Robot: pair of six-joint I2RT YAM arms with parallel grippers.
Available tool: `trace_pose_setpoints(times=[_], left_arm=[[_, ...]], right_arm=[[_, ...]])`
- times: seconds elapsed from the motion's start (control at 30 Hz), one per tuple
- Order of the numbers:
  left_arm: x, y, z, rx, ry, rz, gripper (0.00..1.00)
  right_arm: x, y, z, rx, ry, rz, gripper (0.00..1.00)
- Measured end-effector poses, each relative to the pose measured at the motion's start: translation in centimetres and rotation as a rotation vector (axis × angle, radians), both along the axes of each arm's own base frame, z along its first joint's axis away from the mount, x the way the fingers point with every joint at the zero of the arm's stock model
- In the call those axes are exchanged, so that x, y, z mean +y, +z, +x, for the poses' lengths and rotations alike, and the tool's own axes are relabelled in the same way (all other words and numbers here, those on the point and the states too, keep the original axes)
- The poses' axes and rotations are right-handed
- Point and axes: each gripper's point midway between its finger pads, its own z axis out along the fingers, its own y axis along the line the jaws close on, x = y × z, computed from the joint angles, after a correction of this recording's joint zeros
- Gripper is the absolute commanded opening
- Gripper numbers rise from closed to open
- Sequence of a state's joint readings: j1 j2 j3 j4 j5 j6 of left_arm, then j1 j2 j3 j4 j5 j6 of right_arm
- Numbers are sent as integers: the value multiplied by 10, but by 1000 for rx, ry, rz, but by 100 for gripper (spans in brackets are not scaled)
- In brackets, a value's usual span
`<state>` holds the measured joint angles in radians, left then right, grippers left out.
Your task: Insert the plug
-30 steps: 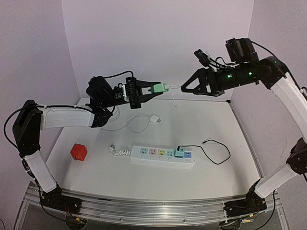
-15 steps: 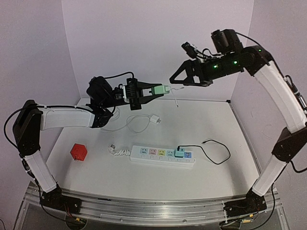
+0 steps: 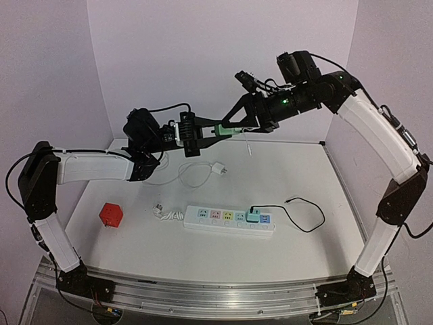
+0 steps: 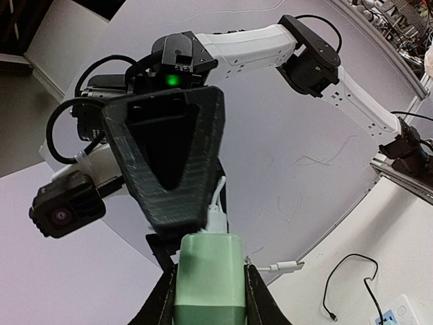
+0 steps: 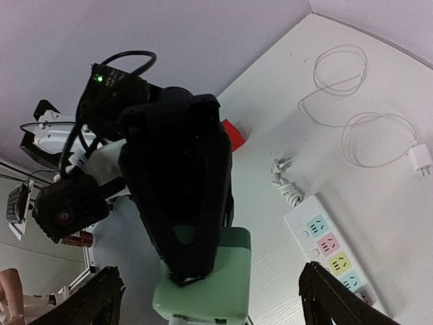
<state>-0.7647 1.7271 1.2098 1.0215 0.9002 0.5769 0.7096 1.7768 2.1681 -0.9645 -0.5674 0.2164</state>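
The green plug (image 4: 208, 267) is not inserted yet. It hangs in the air well above the surface (image 3: 135, 244), at about 12 o'clock from the power strip (image 3: 230, 219), clamped between the fingers of the left end effector (image 4: 210, 301). The right end effector (image 3: 233, 124) meets it from 3 o'clock with its fingers spread wide. They flank the plug without touching it, so this looks like a handover not yet closed. What is left, I judge, is the transfer, the descent to the strip and the push into a free socket. One teal plug (image 3: 252, 215) with a thin black cable (image 3: 304, 215) already sits near the strip's 3 o'clock end.

The green plug is a smooth, matte plastic block with rounded corners, and a white cord leaves its far end. The strip is a long, flat white bar with pastel socket faces in a row. At its 9 o'clock lies a red cube (image 3: 111, 214), glossy and sharp-edged. At 11 o'clock rests a small white charger (image 3: 218, 168) on a loosely looped white cable. The surface is pale and plain
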Motion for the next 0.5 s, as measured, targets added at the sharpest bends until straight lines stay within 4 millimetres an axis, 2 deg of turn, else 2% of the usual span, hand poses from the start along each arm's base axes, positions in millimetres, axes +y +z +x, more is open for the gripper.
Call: trace_pose_setpoints(times=[0.2, 0.27, 0.37, 0.5], left_arm=[[0, 1, 2, 3, 12, -4, 0], [0, 0, 3, 7, 14, -1, 0], [0, 0, 3, 7, 15, -1, 0], [-1, 0, 3, 7, 14, 0, 0]], right_arm=[[7, -28, -5, 72, -11, -52, 56], [8, -30, -6, 79, -14, -53, 56], [9, -26, -6, 68, -21, -39, 63], [4, -15, -8, 45, -41, -14, 61]])
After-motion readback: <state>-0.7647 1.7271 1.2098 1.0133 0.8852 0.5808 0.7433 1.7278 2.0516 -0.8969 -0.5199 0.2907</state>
